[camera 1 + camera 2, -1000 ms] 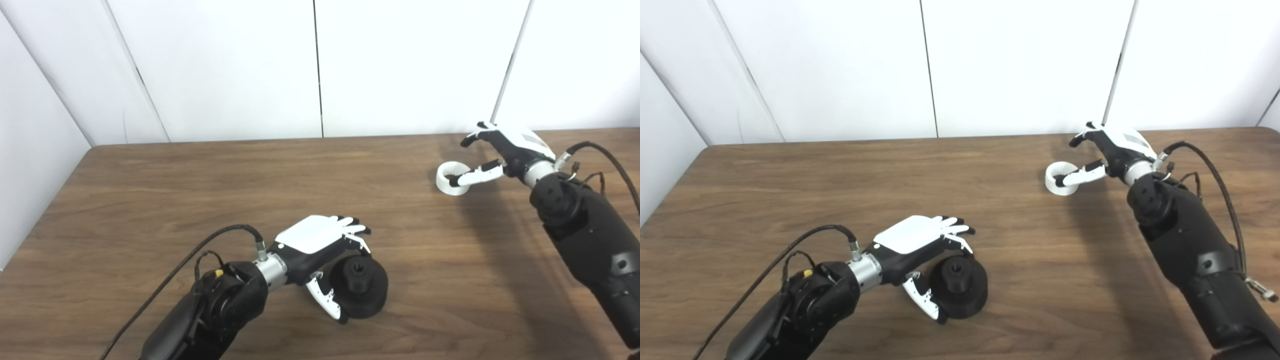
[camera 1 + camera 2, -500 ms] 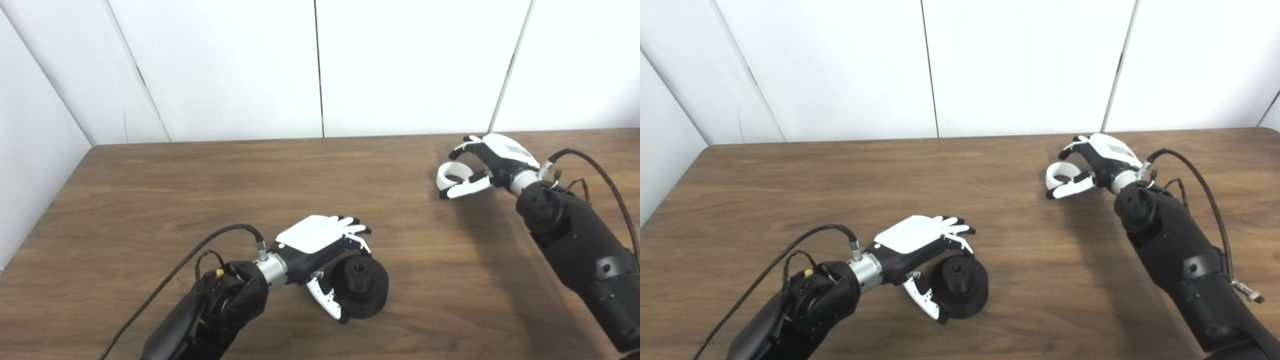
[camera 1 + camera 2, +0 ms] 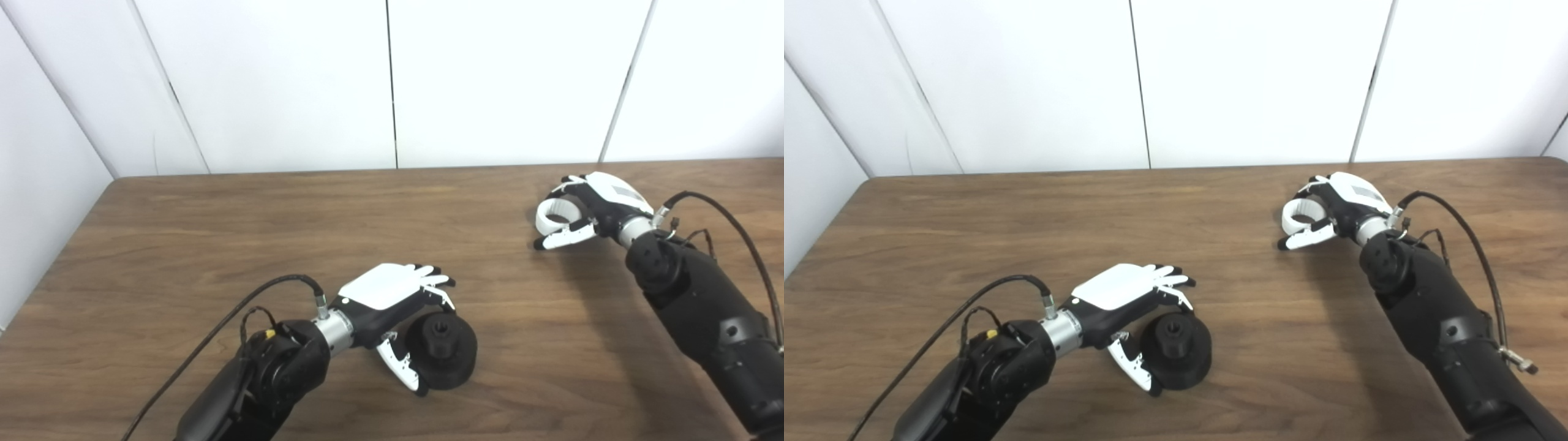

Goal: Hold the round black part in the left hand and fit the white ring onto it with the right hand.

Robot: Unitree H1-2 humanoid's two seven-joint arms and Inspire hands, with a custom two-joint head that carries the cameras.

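- On the wooden table (image 3: 245,220), near its front edge, the round black part (image 3: 442,350) lies with its central boss and hole facing up and slightly toward the camera.
- Both head views show nearly the same scene; the right eye view takes in the table's rounded far right corner and more of the right forearm, which the left eye view cuts off.
- The left hand (image 3: 398,297) arches over the black part's left side, thumb low against its near-left rim and fingers (image 3: 436,283) curved over its far edge; it wraps the part loosely, and whether it truly grips cannot be told.
- The right hand (image 3: 1338,205), far right and well apart from the black part, is closed around the white ring (image 3: 1297,215), fingers over its top and thumb beneath.
- The ring's opening faces up and a little to the left, tilted; whether it touches the table cannot be told.
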